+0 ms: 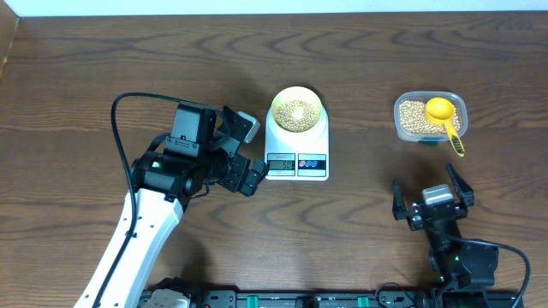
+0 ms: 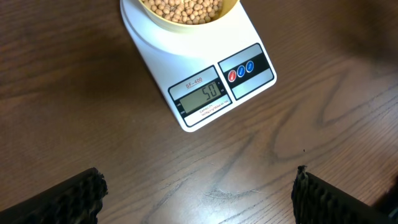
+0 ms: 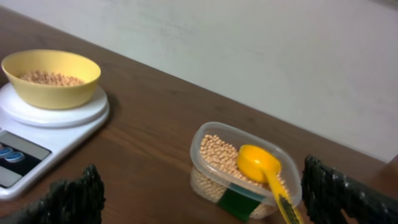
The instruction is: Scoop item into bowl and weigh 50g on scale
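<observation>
Hovering wide and empty left of the scale (image 1: 297, 147), the left gripper (image 1: 257, 147) faces the bowl (image 1: 275, 109) of beans (image 1: 297, 113) set on it (display (image 2: 204, 93): 50); rightward, a tub (image 1: 399, 120) holds the scoop (image 1: 447, 120), with the right gripper (image 1: 426, 180) spread empty nearby.

The bowl (image 1: 297, 112) of beans (image 1: 297, 113) sits on the scale (image 1: 297, 156).

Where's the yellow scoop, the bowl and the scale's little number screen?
yellow scoop (image 1: 440, 109): overhead view, on its round cup.
bowl (image 3: 53, 96): right wrist view, on its outer wall.
scale's screen (image 2: 207, 94): left wrist view, on the digits.
</observation>
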